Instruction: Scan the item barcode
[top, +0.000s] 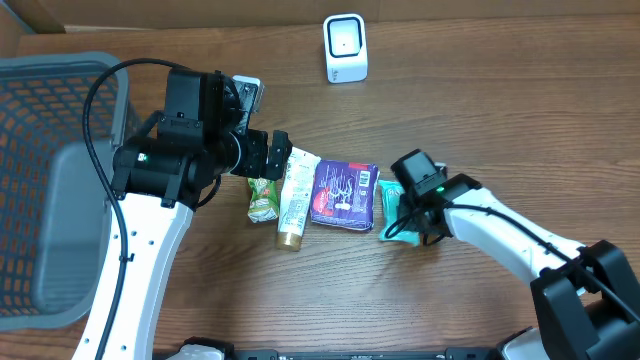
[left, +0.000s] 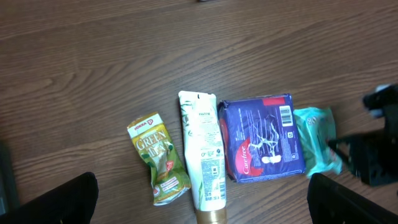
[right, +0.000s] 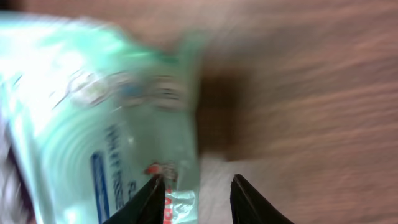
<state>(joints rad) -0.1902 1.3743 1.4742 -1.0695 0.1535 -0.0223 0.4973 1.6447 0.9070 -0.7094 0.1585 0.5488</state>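
Row of four items on the table (top: 500, 100), all placed from the purple pack (left: 264, 137). The teal pack (left: 316, 140) lies flat, touching the purple pack's right side. The white tube (left: 204, 149) is just beside its left side, and the green tea pouch (left: 158, 158) is one further left. The white scanner (top: 345, 48) stands well beyond the purple pack, toward the far table edge. The grey basket (top: 60, 180) is far to its left. Scanner and basket show clearly in the overhead only.

The right gripper (right: 198, 200) is down at the teal pack, on the side away from the purple pack. The overhead shows the arm over it but hides the jaws. The right wrist view shows them partly open. The pack's crimped edge sits between the fingers. One finger (right: 151, 194) is against the pack, and the other has bare table between it and the pack. So not clamped, and the pack is not lifted. Its print is blurred and no barcode is readable there.

The left gripper (top: 279, 152) hangs above the tube, left of the purple pack, jaws spread fully wide and holding nothing. The left wrist view shows a barcode face-up on the purple pack, plus the right gripper's dark body at the teal pack's outer side.
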